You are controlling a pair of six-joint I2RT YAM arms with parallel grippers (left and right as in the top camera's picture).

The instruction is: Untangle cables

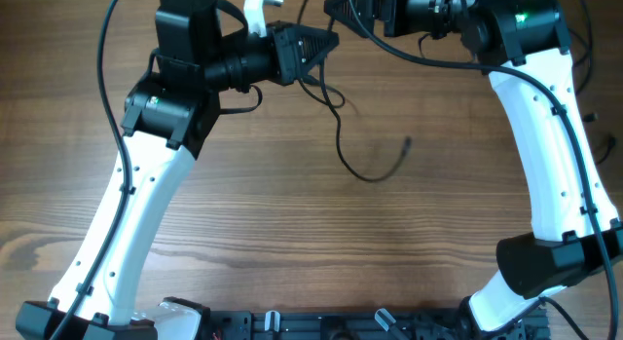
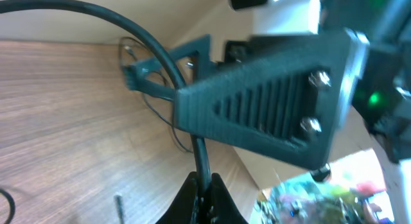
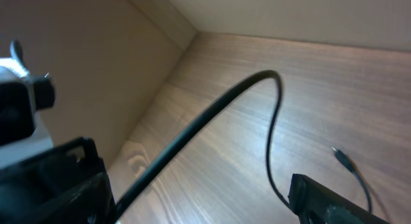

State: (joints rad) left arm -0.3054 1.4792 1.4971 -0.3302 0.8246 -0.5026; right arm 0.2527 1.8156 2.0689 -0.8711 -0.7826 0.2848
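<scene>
handling: cable (image 1: 341,153) looks light, limp, thin; likely slips in a loose pinch
cable place: hangs in the air between the arms, plug (image 1: 406,142) free
left gripper (image 2: 202,187): closed, pinching the cable
right gripper (image 3: 192,169): spread wide, holding nothing
best hold: near the plug

Overhead: high, looking straight down on the wood surface (image 1: 292,233), arm bases at the bottom edge. Left wrist: very close, rolled, looking past the right gripper toward the back wall. Right wrist: high, facing the back corner. Overhead and right wrist share the cable (image 1: 362,172) and its loose plug (image 1: 407,141).
</scene>
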